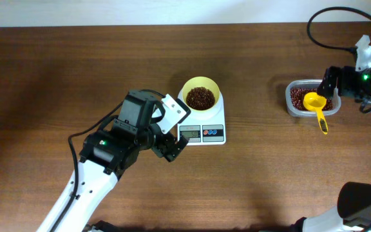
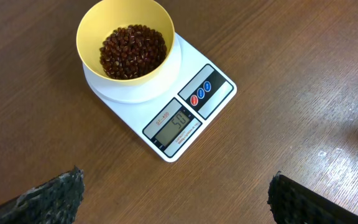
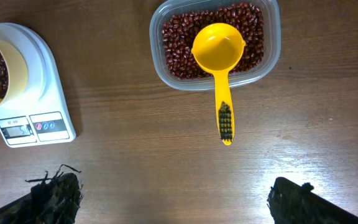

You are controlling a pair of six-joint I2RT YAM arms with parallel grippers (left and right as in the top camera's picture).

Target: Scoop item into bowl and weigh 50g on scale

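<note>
The pale yellow bowl (image 1: pixel 200 82) (image 2: pixel 123 15) stands on the white scale (image 1: pixel 221 119) (image 2: pixel 222 84) and holds a heap of dark reddish-brown beans (image 1: pixel 200 98) (image 2: pixel 133 51). The display (image 2: pixel 178 120) shows digits that look like 50. My left gripper (image 1: pixel 174 148) (image 2: pixel 176 186) hangs open just in front of the scale and holds nothing. My right gripper (image 1: pixel 331 87) (image 3: pixel 173 186) is open and holds nothing, over the table beside the clear container. The bowl (image 3: pixel 17 68) and scale (image 3: pixel 42 68) also show at the left of the right wrist view.
A clear plastic container (image 1: pixel 296 96) (image 3: pixel 269 37) at the right holds more beans (image 3: pixel 176 43). A bright yellow scoop (image 1: pixel 314 102) (image 3: pixel 219 46) lies in it, handle over the rim. A black cable (image 1: pixel 327 32) loops at the back right. The left arm (image 1: pixel 108 154) crosses the front left.
</note>
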